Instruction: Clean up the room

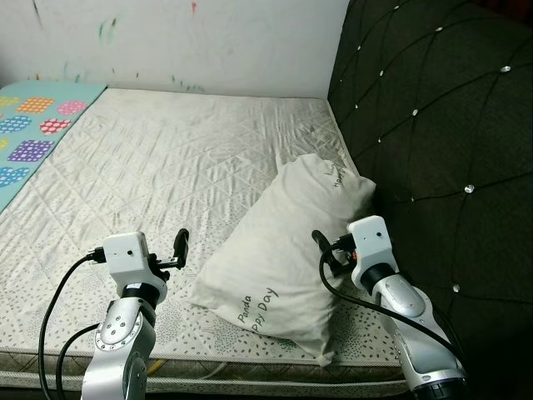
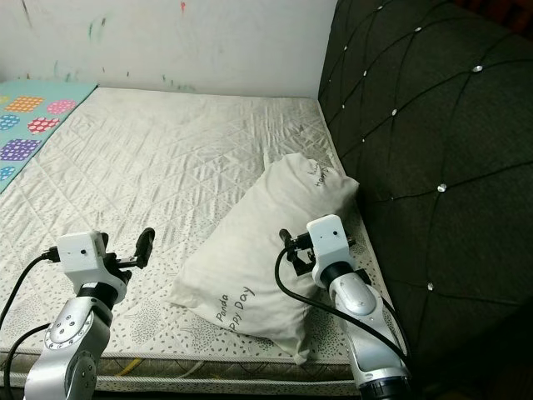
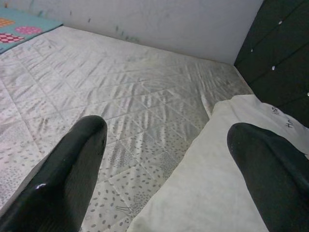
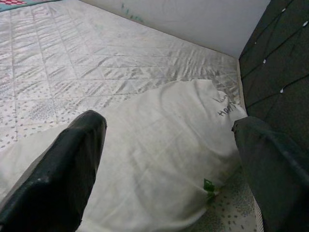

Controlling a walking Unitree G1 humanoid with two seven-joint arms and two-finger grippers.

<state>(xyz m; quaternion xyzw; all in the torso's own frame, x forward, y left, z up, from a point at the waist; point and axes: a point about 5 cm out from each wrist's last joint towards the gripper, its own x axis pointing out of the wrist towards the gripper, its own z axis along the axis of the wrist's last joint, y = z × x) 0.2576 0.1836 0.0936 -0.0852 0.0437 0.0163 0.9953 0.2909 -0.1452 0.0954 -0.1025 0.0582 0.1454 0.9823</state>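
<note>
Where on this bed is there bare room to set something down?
The quilted mattress is bare from the white wall to the left gripper, bordered by the colourful mat. The headboard side is crowded: the pillow lies there, the right gripper over it.

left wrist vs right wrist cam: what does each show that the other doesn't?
Left wrist: the left gripper, open, one finger over bare mattress, the other over the pillow's edge; more of the patterned sheet.

Right wrist: the right gripper, open above the pillow; handwriting near its far end and a small green tag.

Both: the pillow, quilted mattress, wall and dark tufted headboard.
</note>
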